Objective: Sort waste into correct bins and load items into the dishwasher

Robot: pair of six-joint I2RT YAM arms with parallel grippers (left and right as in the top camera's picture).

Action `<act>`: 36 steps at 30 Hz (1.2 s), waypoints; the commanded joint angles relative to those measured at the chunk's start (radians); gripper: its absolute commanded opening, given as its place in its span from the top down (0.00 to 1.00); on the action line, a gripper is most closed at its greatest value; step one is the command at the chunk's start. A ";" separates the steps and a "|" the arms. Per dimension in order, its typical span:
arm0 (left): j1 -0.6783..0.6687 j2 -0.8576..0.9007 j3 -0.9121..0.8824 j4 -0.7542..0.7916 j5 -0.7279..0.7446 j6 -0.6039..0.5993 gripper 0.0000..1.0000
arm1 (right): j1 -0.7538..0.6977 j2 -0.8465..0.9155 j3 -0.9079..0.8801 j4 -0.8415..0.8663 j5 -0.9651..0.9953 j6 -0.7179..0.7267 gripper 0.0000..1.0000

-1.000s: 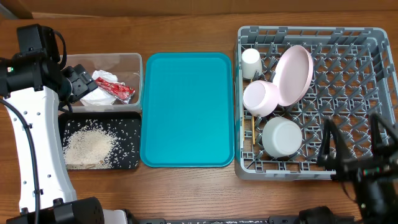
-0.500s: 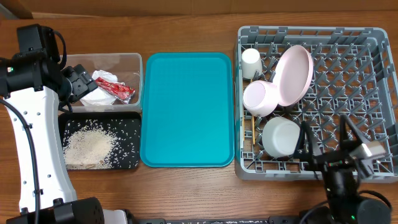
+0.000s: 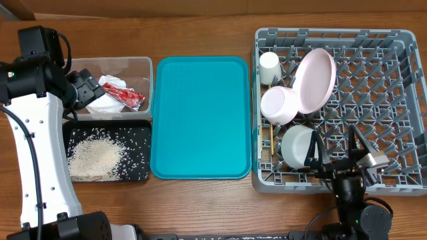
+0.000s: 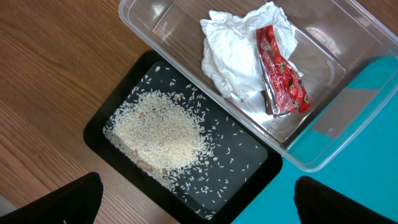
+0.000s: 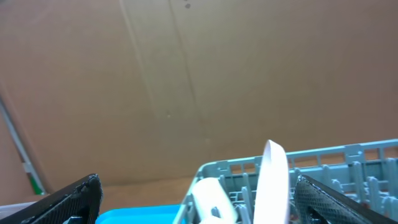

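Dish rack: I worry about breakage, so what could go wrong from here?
1. The right pincer hangs open right beside the pale bowl in the dish rack; a sideways swing might knock the bowl.
2. The pink plate stands tilted on edge next to the pinkish bowl; a jolt to the rack could topple it.
3. The thin chopstick lies at the rack's left edge and may slip through the grid.

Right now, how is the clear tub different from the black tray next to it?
The clear tub is see-through with tall walls; the black tray is opaque and shallower. The clear tub holds a crumpled white tissue and a red wrapper; the black tray holds loose rice, mostly heaped in one pile. Both are rectangular, of similar footprint, and sit side by side left of the teal tray.
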 commanded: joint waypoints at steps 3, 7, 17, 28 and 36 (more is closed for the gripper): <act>0.002 0.002 0.014 0.000 -0.006 -0.002 0.00 | -0.105 -0.013 -0.045 0.016 -0.118 0.005 0.00; 0.002 0.002 0.014 0.000 -0.006 -0.003 0.00 | -0.163 -0.013 -0.091 0.071 -0.165 0.005 0.00; 0.002 0.002 0.014 0.000 -0.006 -0.003 0.00 | -0.167 -0.013 -0.093 -0.100 -0.111 0.000 0.00; 0.002 0.002 0.014 0.000 -0.006 -0.002 0.00 | -0.167 -0.013 -0.093 -0.176 -0.112 0.001 0.00; 0.002 0.002 0.014 0.000 -0.006 -0.003 0.00 | -0.166 -0.013 -0.093 -0.176 -0.111 0.001 0.00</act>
